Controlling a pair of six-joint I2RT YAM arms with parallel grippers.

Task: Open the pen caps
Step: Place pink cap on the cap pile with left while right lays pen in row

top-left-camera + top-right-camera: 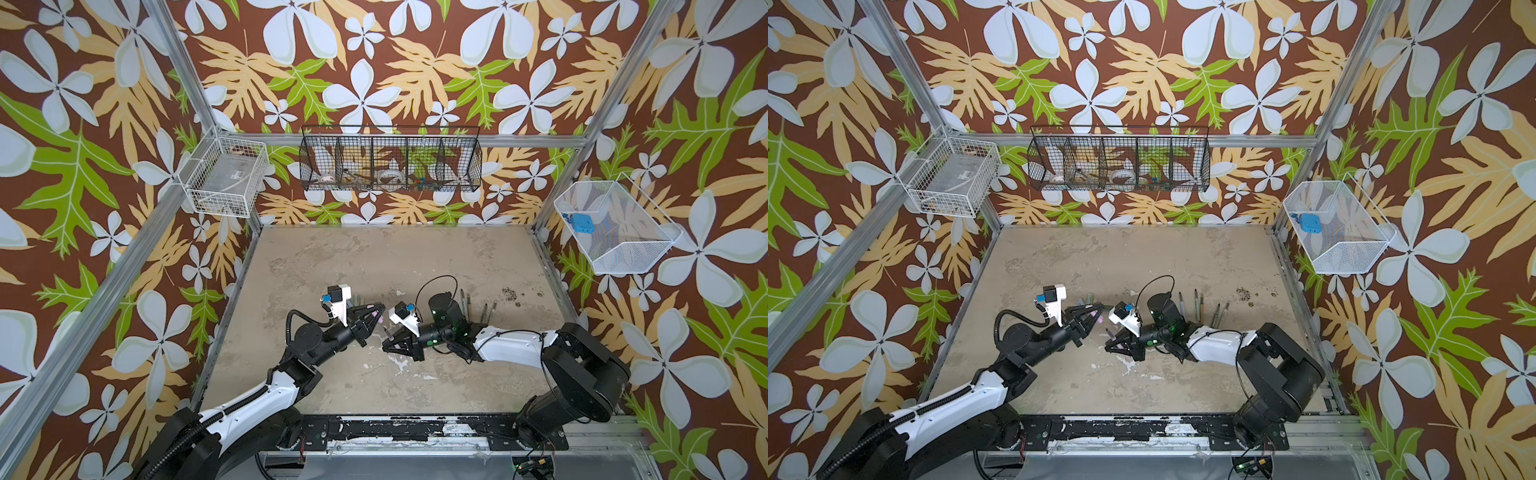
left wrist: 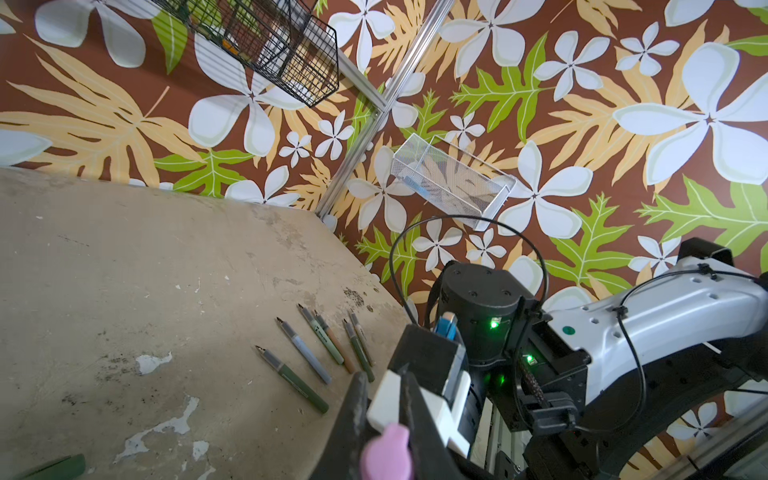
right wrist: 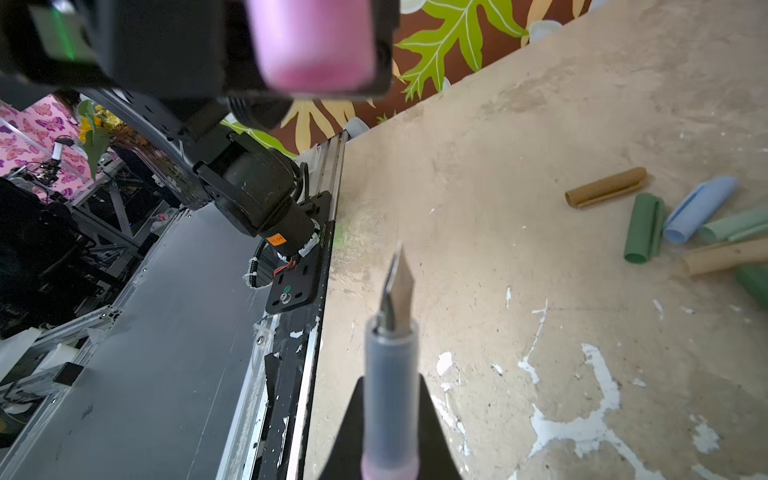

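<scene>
Left jaws clamped on stubby pink plastic cap point(image 2: 386, 451), right jaws on translucent nibbed pen point(image 3: 390, 374); hazard: nib-first lowering bending nib against beige counter point(image 3: 540, 145).

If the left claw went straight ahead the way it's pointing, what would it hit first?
Probably the right arm's wrist camera; its white housing sits close ahead of the left claw and its pink cap.

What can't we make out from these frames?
- Pink cap in the left gripper: blurred and cut by the frame edge in the right wrist view.
- Loose caps: right wrist view crops the pile; the left gripper mostly hides it in both top views.
- Uncapped pens: the right arm covers some in both top views.
- Black basket: contents too small in both top views.
</scene>
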